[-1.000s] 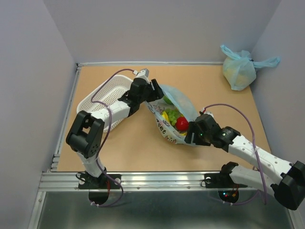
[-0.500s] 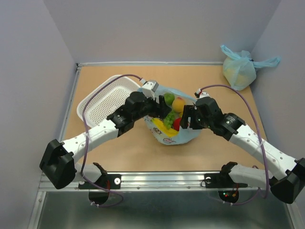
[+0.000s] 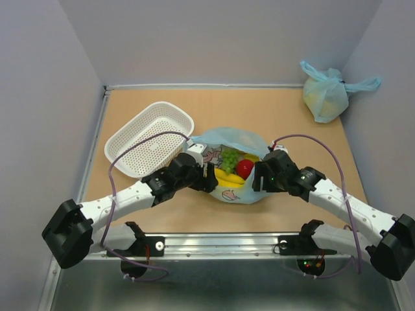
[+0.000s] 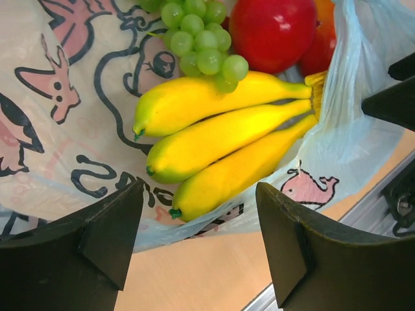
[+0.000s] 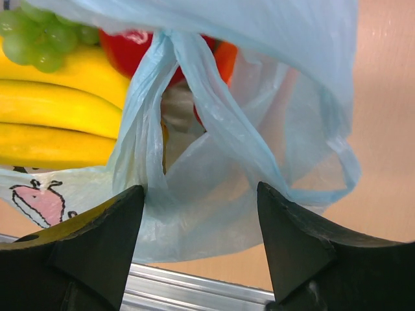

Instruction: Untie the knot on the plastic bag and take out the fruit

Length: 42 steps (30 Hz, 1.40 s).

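Note:
The printed light blue plastic bag (image 3: 227, 194) lies open near the table's front middle. No tied knot shows. A loose handle strip (image 5: 220, 123) hangs in front of my right gripper. The fruit shows in the bag's mouth: a yellow banana bunch (image 3: 228, 179) (image 4: 220, 139), green grapes (image 3: 230, 157) (image 4: 201, 45), a red apple (image 3: 244, 168) (image 4: 272, 29) and an orange-red piece (image 4: 321, 52). My left gripper (image 3: 211, 179) (image 4: 199, 184) is open and empty at the bag's left edge, facing the bananas. My right gripper (image 3: 257, 176) (image 5: 200, 188) is open at the bag's right edge, with bag plastic (image 5: 214, 194) between its fingers.
A white perforated basket (image 3: 149, 136) stands at the back left, close behind my left arm. A plain tied light blue bag (image 3: 326, 97) sits in the back right corner. The metal rail (image 3: 214, 243) runs along the table's near edge, just below the bag.
The left gripper and the bag have come toward the near edge. The left gripper has dropped from the bag's far rim to its left side. The bag now lies lower and wider open.

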Motion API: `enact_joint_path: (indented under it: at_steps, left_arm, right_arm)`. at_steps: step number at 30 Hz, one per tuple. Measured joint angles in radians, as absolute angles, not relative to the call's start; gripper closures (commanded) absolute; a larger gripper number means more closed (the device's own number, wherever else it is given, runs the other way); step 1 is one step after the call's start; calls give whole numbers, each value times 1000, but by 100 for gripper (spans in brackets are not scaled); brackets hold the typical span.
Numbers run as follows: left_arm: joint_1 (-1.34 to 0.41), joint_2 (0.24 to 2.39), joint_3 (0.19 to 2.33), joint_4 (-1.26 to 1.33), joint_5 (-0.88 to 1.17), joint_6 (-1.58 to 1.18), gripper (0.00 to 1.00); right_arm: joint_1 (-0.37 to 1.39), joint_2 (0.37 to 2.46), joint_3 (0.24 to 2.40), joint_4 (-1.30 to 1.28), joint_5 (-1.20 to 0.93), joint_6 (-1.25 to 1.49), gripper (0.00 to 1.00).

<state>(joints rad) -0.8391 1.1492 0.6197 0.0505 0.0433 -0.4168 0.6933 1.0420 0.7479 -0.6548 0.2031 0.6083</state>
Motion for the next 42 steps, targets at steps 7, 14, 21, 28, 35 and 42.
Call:
enact_joint_path:
  at_steps: [7,14,21,28,35,42]
  left_arm:
    - [-886,1127,625,33,35,-412,20]
    - [-893,1131,787,-28,-110,-504,20]
    - [-893,1174,812,-38,-205,-617,20]
    - [-893,1227,728,-53,-236,-691,20]
    - [-893,1231,678,-54,-250,-727,20]
    - [-893,1295,678,23,-173,-707,26]
  right_arm:
    - [693,983,720,-652,202,627,25]
    - [693,970,720,-646,203,624,25]
    - [693,966,720,-641,202,625,25]
    - [693,966,716,-620,198,625,25]
    - [693,963,678,-609,183,626,25]
    - [693,964,672,-595,175,626,25]
